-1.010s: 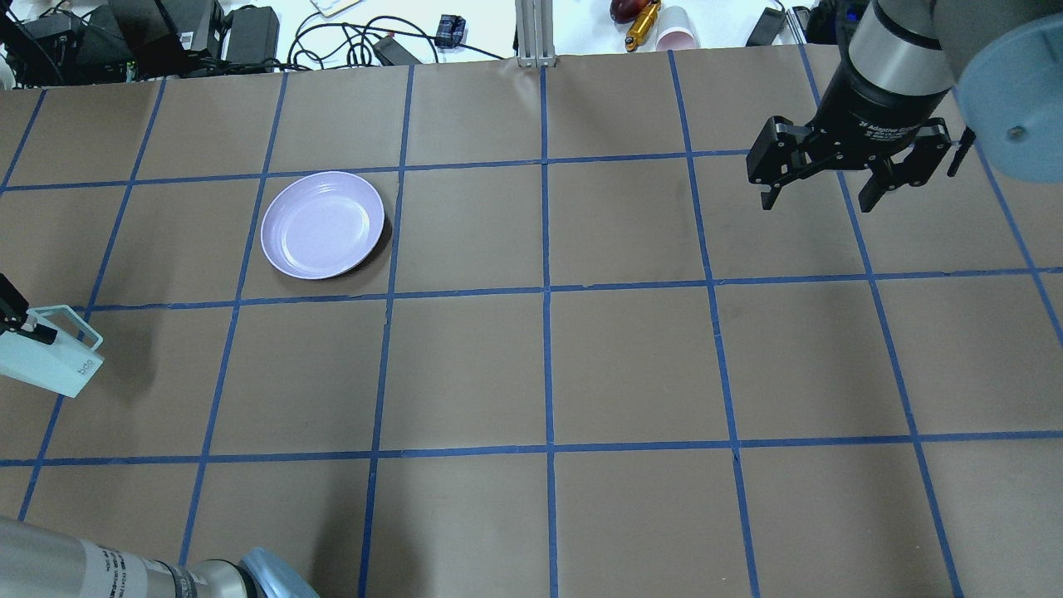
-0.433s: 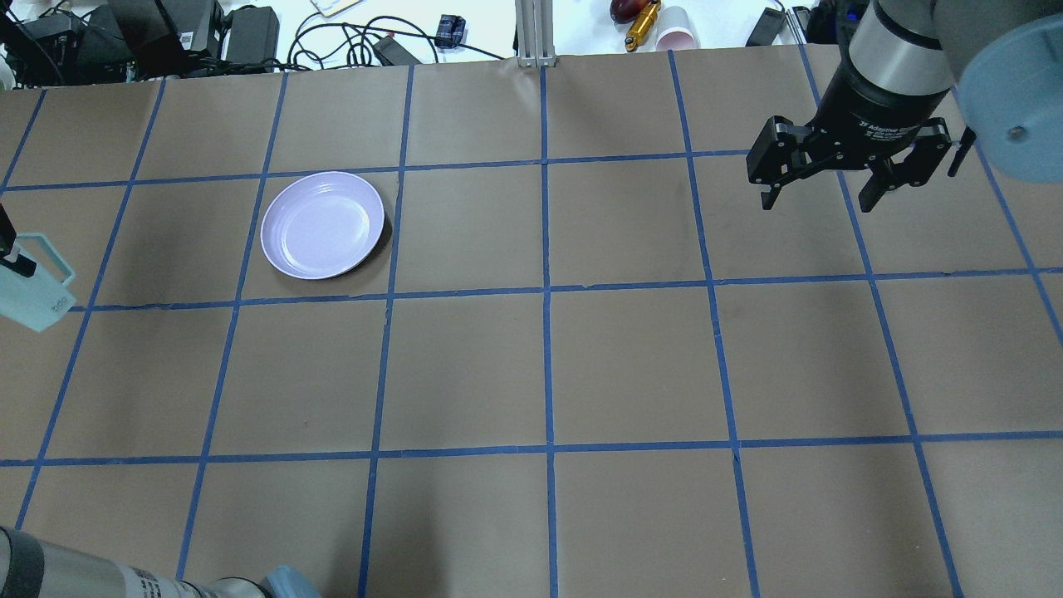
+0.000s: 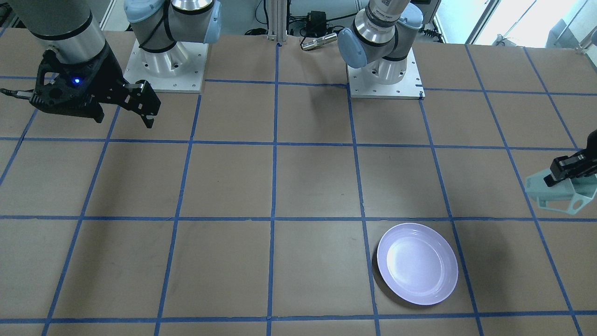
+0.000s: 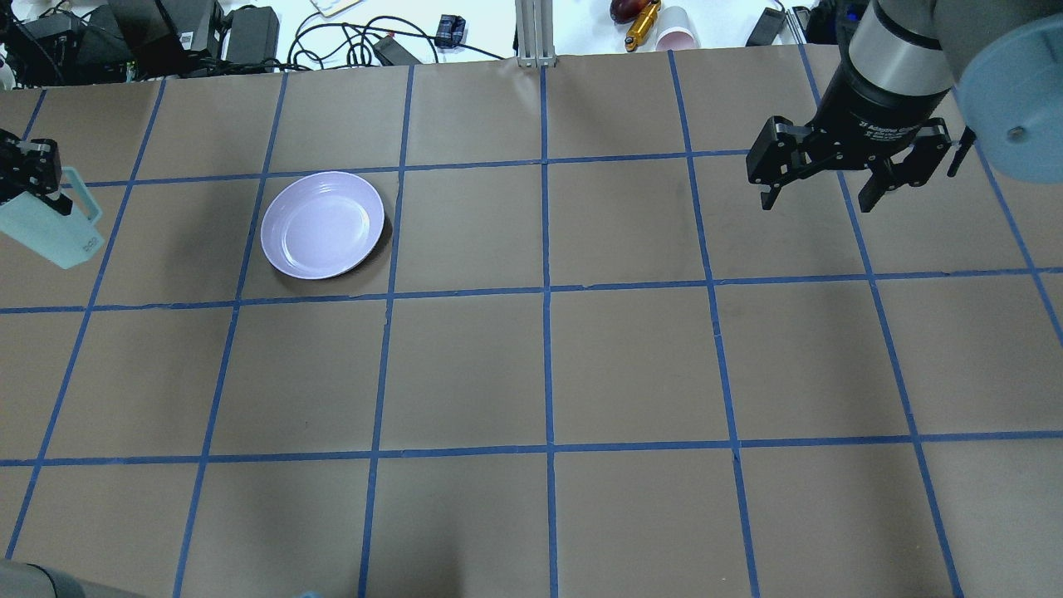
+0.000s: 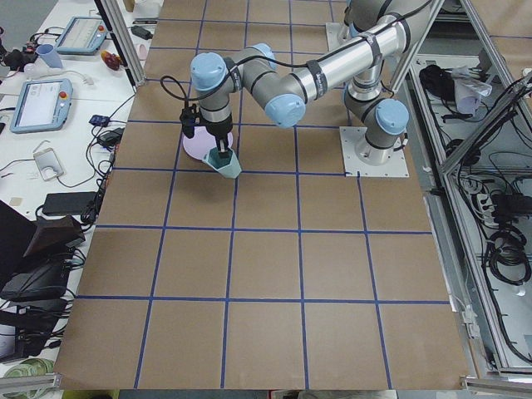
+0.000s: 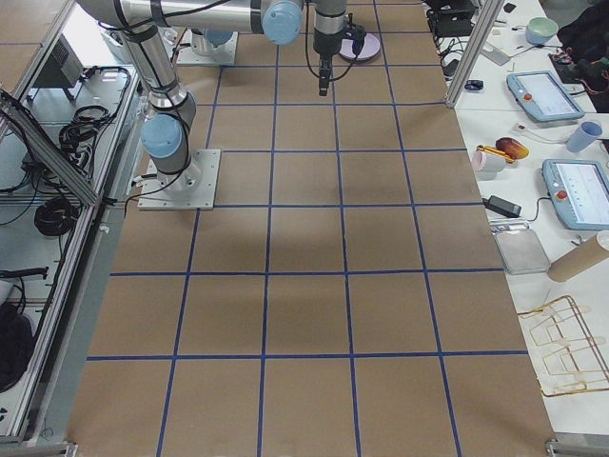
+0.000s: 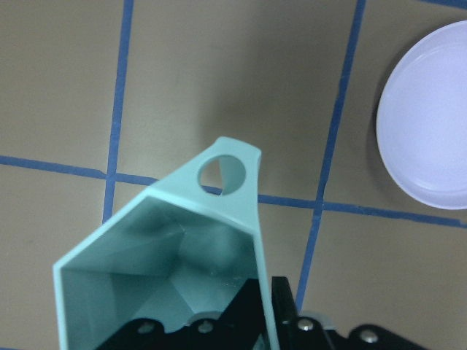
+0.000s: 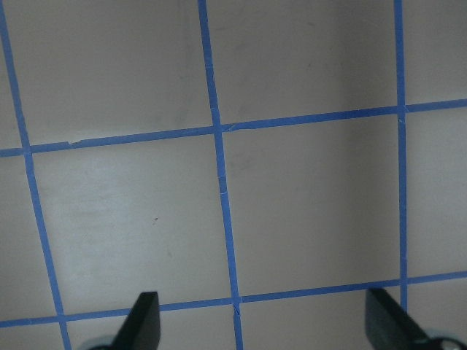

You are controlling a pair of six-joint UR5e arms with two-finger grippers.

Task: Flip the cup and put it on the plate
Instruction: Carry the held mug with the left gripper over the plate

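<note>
The pale mint-green cup (image 4: 51, 229) hangs in the air in my left gripper (image 4: 35, 184), at the table's left edge, about one grid square left of the plate. The gripper is shut on the cup's wall beside the handle. The cup is tilted and its mouth faces the gripper; the left wrist view shows its teal inside (image 7: 168, 270). It also shows in the front view (image 3: 562, 193). The lavender plate (image 4: 322, 224) lies empty on the table and shows in the front view (image 3: 417, 263) and the left wrist view (image 7: 430, 138). My right gripper (image 4: 818, 202) is open and empty, hovering at the far right.
Brown paper with a blue tape grid covers the table (image 4: 548, 365). Cables, power bricks (image 4: 249, 29) and a pink cup (image 4: 677, 33) lie beyond the far edge. An aluminium post (image 4: 533, 33) stands at the far middle. The arm bases (image 3: 385, 74) are at the robot side.
My left gripper has carried the cup away from the robot along the left edge, to level with the plate, and has turned it. The right arm has not moved.
</note>
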